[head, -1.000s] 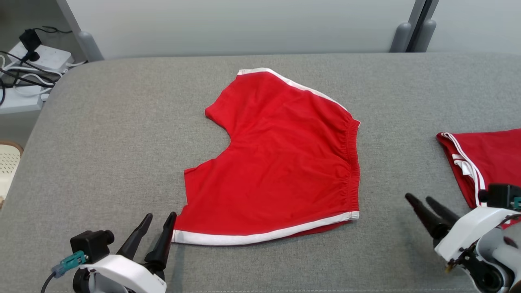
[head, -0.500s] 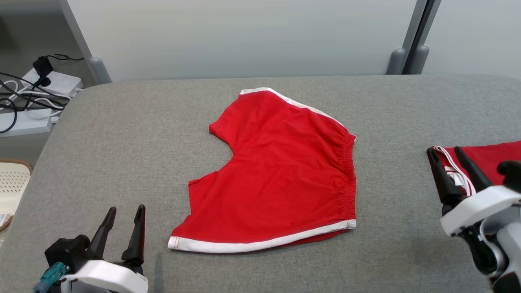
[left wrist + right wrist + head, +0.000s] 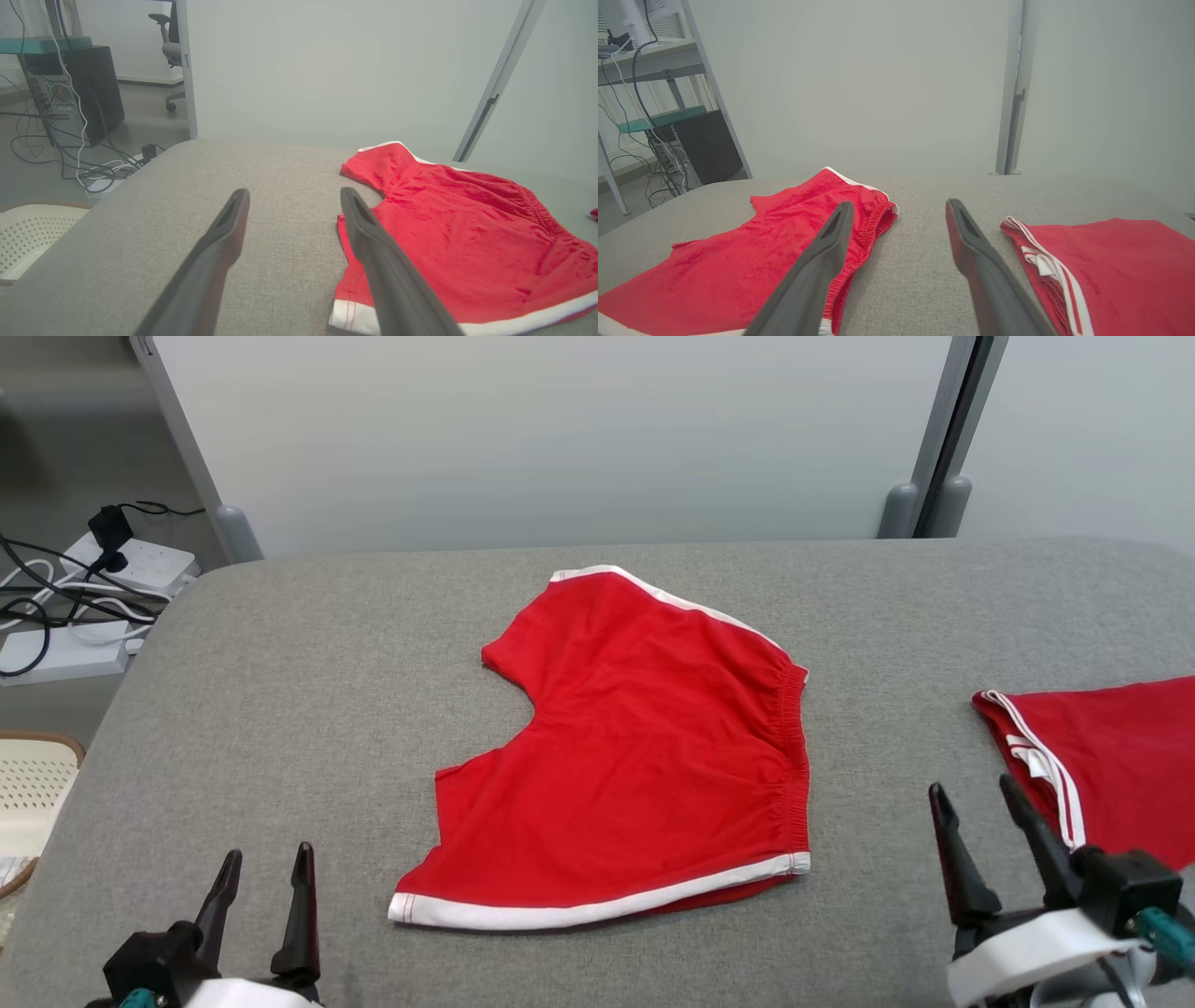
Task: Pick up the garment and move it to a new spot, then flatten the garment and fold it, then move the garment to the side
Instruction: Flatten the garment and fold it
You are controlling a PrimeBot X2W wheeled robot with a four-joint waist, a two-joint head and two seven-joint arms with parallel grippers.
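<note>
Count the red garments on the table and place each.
2. The red shorts lie flat at the table centre; a second red garment sits at its right, cropped by the frame, so more may be hidden.

An office-like lab: a swivel chair [image 3: 171, 50], a computer tower [image 3: 100, 88], a cabled power strip [image 3: 138, 562] and pale partition panels [image 3: 560, 439]

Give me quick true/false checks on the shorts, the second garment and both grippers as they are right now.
1. The red shorts lie spread on the grey table. True.
2. The left gripper is shut on the white hem. False: it is open, empty and apart from the hem.
3. A second red garment lies at the table's right side. True.
4. The right gripper holds that second garment. False: it is open and holds nothing.
5. The elastic waistband faces the robot's left. False: it faces right.
</note>
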